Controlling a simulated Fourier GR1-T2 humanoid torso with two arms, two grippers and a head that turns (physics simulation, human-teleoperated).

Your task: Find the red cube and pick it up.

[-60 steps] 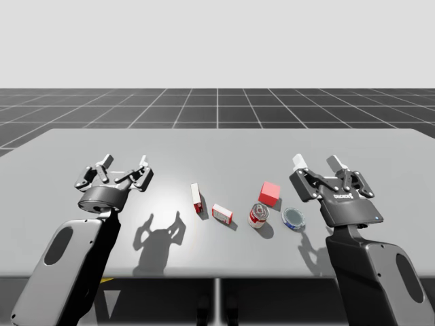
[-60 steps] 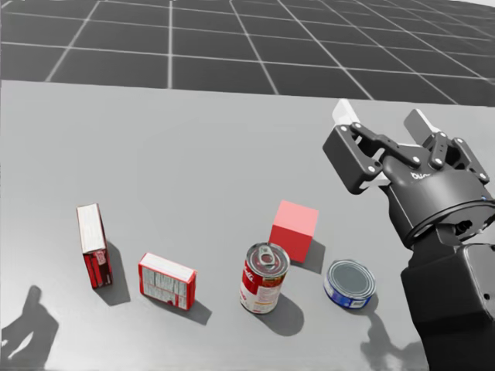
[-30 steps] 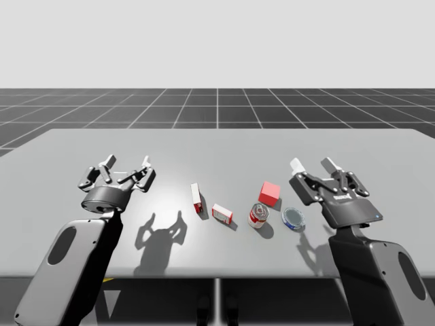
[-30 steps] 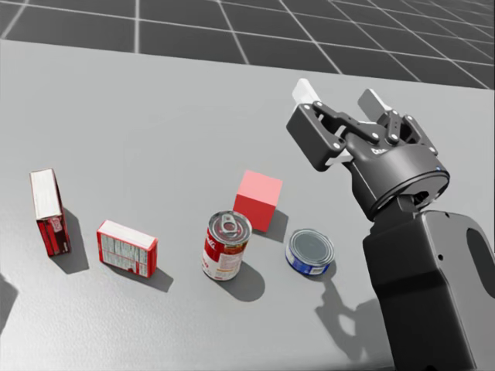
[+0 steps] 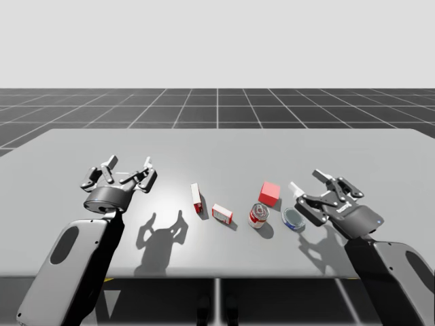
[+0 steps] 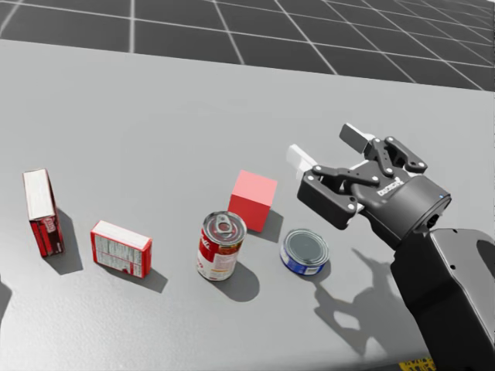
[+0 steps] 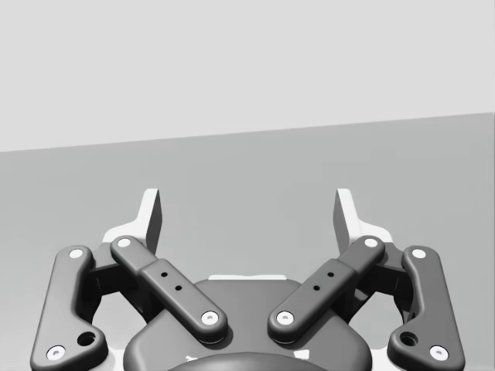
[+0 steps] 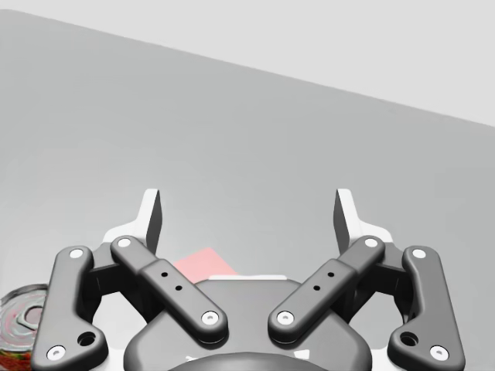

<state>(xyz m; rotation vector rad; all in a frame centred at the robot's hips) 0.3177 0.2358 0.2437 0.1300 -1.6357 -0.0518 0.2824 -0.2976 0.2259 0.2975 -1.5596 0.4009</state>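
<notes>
The red cube [image 6: 253, 200] sits on the grey table [image 5: 238, 149] just behind the tall red-and-white can [image 6: 220, 247] and a little to the can's right, close to it, though I cannot tell whether the two touch. Nothing grips the cube. Just to the right of that can lies a flat blue can [image 6: 304, 252]. My right gripper [image 6: 329, 151] hovers further right of the tall can, past the blue one, with its fingers spread wide and nothing between them. In the right wrist view a patch of the cube shows low between those fingers, partly hidden by the gripper's body. To the left of the tall can a red box [image 6: 121, 249] stands on its long narrow edge, and beyond it a second red box [image 6: 40, 210] stands upright. Well off to the can's left my left gripper [image 5: 129, 165] hangs above the table, fingers wide apart and empty.
</notes>
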